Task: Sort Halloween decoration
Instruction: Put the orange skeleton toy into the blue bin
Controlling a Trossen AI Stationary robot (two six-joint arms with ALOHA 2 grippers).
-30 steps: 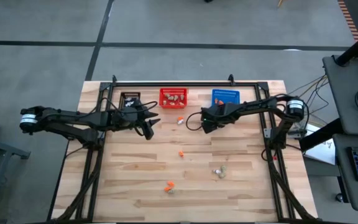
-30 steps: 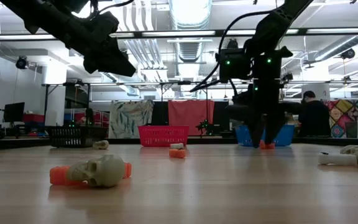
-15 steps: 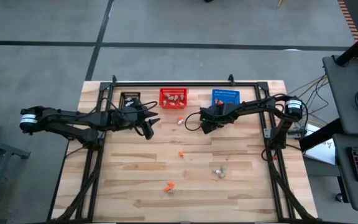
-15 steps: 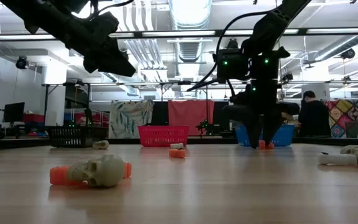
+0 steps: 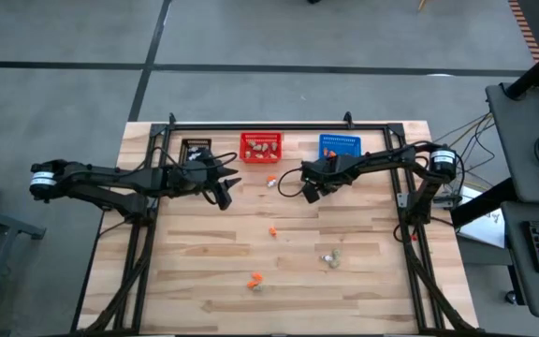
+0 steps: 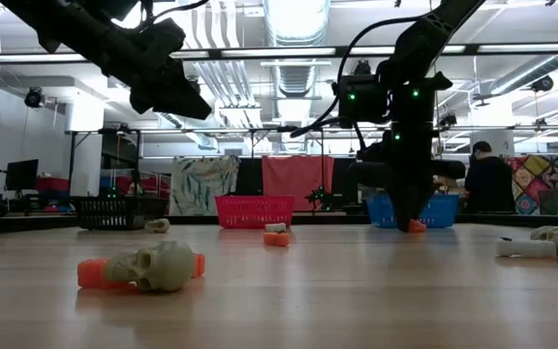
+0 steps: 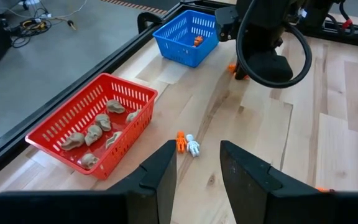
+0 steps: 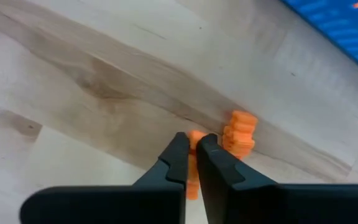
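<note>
Pickup is being carried out: an orange trinket [image 8: 193,163] is being pinched on the table [image 5: 363,271] by the right gripper [image 8: 190,152] near the blue basket [image 5: 340,146], a lift into it being called for next, while the left gripper [image 7: 197,163] is being held parted near the red basket [image 7: 92,121].

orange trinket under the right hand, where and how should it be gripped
Grip the orange trinket across its narrow ribbed body, coming straight down from above. It lies flat on the table in front of the blue basket, so only its sides offer purchase. The right hand is already low beside it, fingers nearly together on an orange bit.
</note>
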